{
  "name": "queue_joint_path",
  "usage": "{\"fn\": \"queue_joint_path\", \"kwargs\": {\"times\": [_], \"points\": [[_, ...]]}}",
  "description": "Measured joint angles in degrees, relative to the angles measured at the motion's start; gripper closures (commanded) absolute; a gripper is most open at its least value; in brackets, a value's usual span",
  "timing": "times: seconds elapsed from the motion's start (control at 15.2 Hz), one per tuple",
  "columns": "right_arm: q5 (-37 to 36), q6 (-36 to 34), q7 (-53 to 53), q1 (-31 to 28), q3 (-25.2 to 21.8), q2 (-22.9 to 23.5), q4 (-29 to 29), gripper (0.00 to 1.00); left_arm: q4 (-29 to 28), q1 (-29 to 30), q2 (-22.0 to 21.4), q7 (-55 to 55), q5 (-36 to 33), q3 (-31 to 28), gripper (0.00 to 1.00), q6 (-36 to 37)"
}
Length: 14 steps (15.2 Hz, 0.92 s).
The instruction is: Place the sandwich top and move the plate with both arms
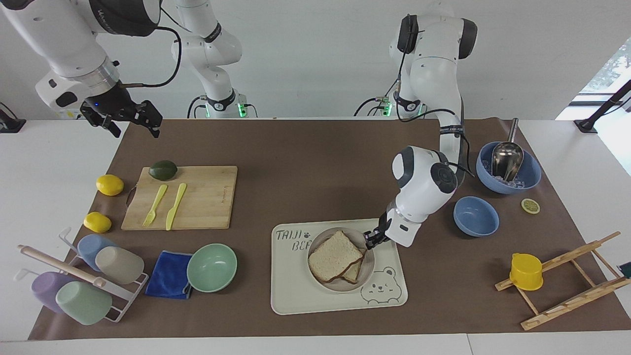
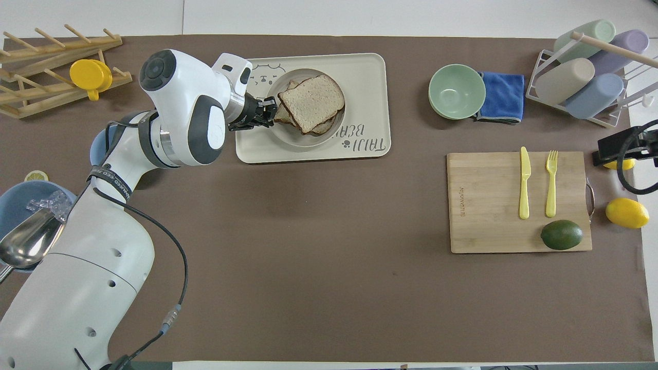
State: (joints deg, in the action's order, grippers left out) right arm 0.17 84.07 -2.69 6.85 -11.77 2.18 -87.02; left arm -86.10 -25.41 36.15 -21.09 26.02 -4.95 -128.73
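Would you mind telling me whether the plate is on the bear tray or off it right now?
On it: the plate sits inside the tray's rim in both views.

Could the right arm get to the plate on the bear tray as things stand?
Probably yes. The right gripper waits open above the table's edge at its own end, and nothing tall stands between it and the plate, just the cutting board with the things on it; only the left gripper occupies one rim.

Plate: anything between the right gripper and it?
Nothing tall. The right gripper hangs open over the table corner by the cutting board; only that board lies between it and the plate, whose rim the left gripper grips.
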Motion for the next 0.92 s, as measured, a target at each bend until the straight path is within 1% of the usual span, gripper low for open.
{"fn": "queue_joint_path", "kwargs": {"times": [0.33, 0.59, 0.79, 0.92], "points": [[0.0, 0.0, 0.0, 0.0, 0.0, 0.0, 0.0, 0.00, 0.0, 0.1, -0.5, 0.0, -0.2, -0.1, 0.00, 0.4], [0.0, 0.0, 0.0, 0.0, 0.0, 0.0, 0.0, 0.00, 0.2, 0.9, -1.5, 0.0, -2.1, -0.8, 0.00, 1.5], [0.0, 0.0, 0.0, 0.0, 0.0, 0.0, 0.0, 0.00, 0.2, 1.6, -3.4, 0.0, -2.2, -3.8, 0.00, 3.4], [0.0, 0.0, 0.0, 0.0, 0.0, 0.0, 0.0, 0.00, 0.2, 1.9, -5.4, 0.0, -2.3, -6.6, 0.00, 5.5]]}}
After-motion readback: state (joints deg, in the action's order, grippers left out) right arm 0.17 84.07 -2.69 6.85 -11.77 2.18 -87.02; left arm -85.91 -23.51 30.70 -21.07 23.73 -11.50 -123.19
